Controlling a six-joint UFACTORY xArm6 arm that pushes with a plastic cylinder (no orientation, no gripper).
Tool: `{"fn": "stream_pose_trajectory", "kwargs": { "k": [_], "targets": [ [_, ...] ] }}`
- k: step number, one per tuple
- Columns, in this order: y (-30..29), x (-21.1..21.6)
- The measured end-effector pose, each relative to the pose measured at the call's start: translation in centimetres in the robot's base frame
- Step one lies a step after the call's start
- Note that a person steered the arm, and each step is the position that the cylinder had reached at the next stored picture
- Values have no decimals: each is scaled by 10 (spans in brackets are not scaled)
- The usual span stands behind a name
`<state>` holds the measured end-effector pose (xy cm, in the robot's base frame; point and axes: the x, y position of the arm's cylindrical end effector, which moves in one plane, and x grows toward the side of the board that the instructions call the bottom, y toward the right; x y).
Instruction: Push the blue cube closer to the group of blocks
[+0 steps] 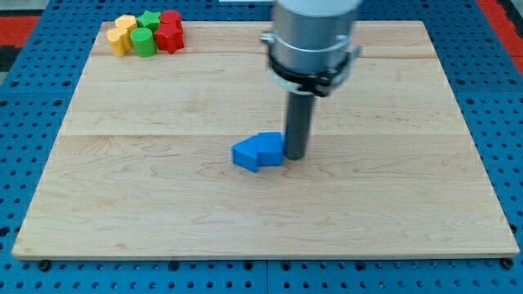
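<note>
Two blue blocks lie touching near the board's middle: a blue cube on the right and a second blue block at its left, shape unclear. My tip rests on the board right against the cube's right side. The group of blocks sits at the view's top left corner: yellow blocks, green blocks and red blocks packed together. The blue cube is far from that group, down and to the right of it.
The wooden board lies on a blue perforated table. The arm's grey cylindrical body hangs over the board's upper middle and hides part of the top edge.
</note>
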<state>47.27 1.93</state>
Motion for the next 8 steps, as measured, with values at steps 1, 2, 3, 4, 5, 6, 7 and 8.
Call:
{"fn": "stream_pose_trajectory", "kwargs": {
  "k": [1, 2, 3, 4, 5, 6, 7, 8],
  "targets": [
    [-51, -15],
    [-41, 30],
    [-48, 63],
    [-78, 23],
    [-94, -39],
    [-89, -64],
    [-68, -71],
    [-95, -102]
  ]
}}
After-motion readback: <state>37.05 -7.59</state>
